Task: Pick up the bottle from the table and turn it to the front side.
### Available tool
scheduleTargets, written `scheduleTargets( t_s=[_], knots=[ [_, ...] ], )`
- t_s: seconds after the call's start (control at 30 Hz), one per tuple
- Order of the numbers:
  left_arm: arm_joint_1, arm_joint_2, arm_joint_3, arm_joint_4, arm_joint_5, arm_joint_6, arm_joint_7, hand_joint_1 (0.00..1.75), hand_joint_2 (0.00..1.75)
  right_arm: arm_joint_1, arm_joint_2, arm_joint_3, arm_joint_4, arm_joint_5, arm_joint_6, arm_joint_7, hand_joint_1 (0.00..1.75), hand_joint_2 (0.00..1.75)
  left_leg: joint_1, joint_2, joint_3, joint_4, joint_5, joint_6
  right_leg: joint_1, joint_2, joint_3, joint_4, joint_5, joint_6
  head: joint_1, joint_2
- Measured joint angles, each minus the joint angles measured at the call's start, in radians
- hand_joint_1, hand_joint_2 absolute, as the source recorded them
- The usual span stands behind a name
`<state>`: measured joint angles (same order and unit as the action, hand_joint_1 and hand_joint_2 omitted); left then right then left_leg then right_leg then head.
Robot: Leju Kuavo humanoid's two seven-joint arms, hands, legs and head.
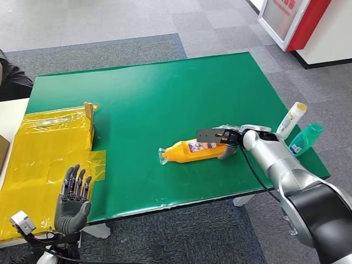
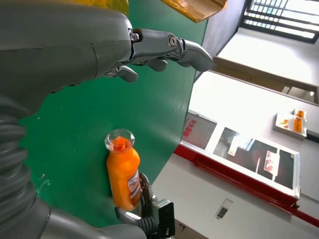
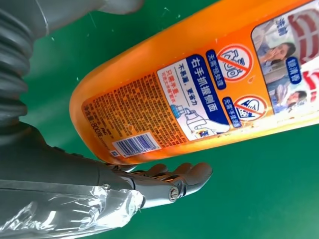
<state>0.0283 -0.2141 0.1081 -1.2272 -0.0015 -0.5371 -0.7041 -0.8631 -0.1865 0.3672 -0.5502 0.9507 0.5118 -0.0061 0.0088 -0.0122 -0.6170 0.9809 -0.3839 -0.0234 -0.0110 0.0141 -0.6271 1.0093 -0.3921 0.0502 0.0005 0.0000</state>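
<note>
step: orange bottle being reached, back label up
right hand: fingers spread, nothing gripped
left hand: open, idle
next: grip to be closed, bottle rolled

The right arm reaches forward over the table, bent at the elbow, with the forearm pointing toward the orange bottle. The right robot hand lies at the base end of the bottle, with fingers above it and the thumb under it. The left robot hand stands upright near the front edge of the table, palm facing away, fingers apart and holding nothing.
</note>
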Motion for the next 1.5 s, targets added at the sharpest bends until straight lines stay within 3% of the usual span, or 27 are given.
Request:
scheduleTargets(
  t_s=[0.27,0.3,0.4,0.43,0.8,1.23,1.33,1.5],
  knots=[
    [0.000,0.003,-0.001,0.003,0.000,-0.001,0.000,0.00,1.75,-0.009,0.000,0.006,0.022,-0.001,0.000,-0.002,0.00,1.75,0.000,0.000,0.000,0.000,0.000,0.000,0.000,0.000,0.000,0.000,0.000,0.000,0.000,0.000],
    [-0.001,0.003,-0.001,0.003,0.001,-0.001,0.000,0.00,1.75,-0.009,0.000,0.006,0.024,-0.003,-0.001,-0.003,0.12,1.75,0.000,0.000,0.000,0.000,0.000,0.000,0.000,0.000,0.000,0.000,0.000,0.000,0.000,0.000],
    [-0.003,0.003,-0.004,0.005,0.002,-0.003,0.000,0.00,1.75,-0.011,0.000,0.009,0.033,-0.011,-0.004,-0.009,1.43,1.75,0.000,0.000,0.000,0.000,0.000,0.000,0.000,0.000,0.000,0.000,0.000,0.000,0.000,0.000],
    [-0.005,0.003,-0.006,0.006,0.002,-0.003,0.000,0.00,1.75,-0.012,0.000,0.011,0.036,-0.014,-0.007,-0.012,1.75,1.75,0.000,0.000,0.000,0.000,0.000,0.000,0.000,0.000,0.000,0.000,0.000,0.000,0.000,0.000],
    [-0.010,0.004,-0.009,0.013,0.010,0.009,0.000,0.00,1.75,0.008,-0.009,0.044,0.017,-0.087,-0.102,-0.060,1.75,1.75,0.000,0.000,0.000,0.000,0.000,0.000,0.000,0.000,0.000,0.000,0.000,0.000,0.000,0.000],
    [-0.009,0.010,-0.003,0.013,0.004,0.016,0.000,0.00,1.75,0.063,-0.035,0.078,-0.088,-0.154,-0.124,-0.042,1.75,1.75,0.000,0.000,0.000,0.000,0.000,0.000,0.000,0.000,0.000,0.000,0.000,0.000,0.000,0.000],
    [-0.002,0.011,0.004,0.012,0.009,0.012,0.000,0.00,1.75,0.113,-0.052,0.093,-0.202,-0.252,-0.190,-0.065,1.75,1.75,0.000,0.000,0.000,0.000,0.000,0.000,0.000,0.000,0.000,0.000,0.000,0.000,0.000,0.000],
    [0.019,0.011,0.018,-0.018,-0.015,0.014,0.000,0.00,1.75,0.277,-0.056,0.079,-0.483,-0.403,-0.302,-0.071,1.75,1.75,0.000,0.000,0.000,0.000,-0.001,-0.001,0.001,0.000,0.000,0.000,-0.001,-0.001,0.000,0.000]
  ],
)
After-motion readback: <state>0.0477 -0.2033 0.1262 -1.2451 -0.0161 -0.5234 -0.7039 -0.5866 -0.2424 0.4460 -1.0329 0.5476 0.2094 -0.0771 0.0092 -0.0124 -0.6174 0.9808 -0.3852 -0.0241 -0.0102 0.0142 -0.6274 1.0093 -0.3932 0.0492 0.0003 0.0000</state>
